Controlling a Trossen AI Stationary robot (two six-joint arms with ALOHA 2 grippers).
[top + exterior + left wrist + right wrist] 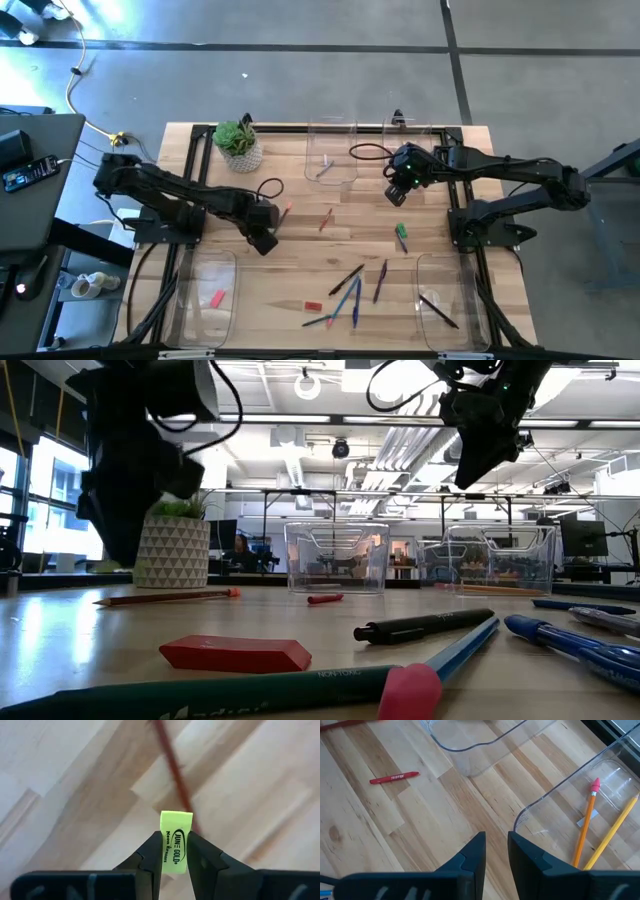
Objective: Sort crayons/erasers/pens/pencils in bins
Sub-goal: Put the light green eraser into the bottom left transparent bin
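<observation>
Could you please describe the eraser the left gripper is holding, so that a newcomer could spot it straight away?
Start at the potted plant by the table's far edge, then follow the left arm to the left gripper, raised over the wood beside a red-brown pencil. Pinched between its fingers is a yellow-green eraser. Its neon colour and dark printed lettering set it apart from the pink eraser in the bin and the red eraser.

Sides of the yellow-green eraser (175, 841) partly hidden by the left gripper's (174, 851) fingers. Blurred red-brown pencil (174, 767) behind it, cut off by the frame's top edge. Two pencils (601, 832) in a clear bin (555, 795) cropped at the edge.
</observation>
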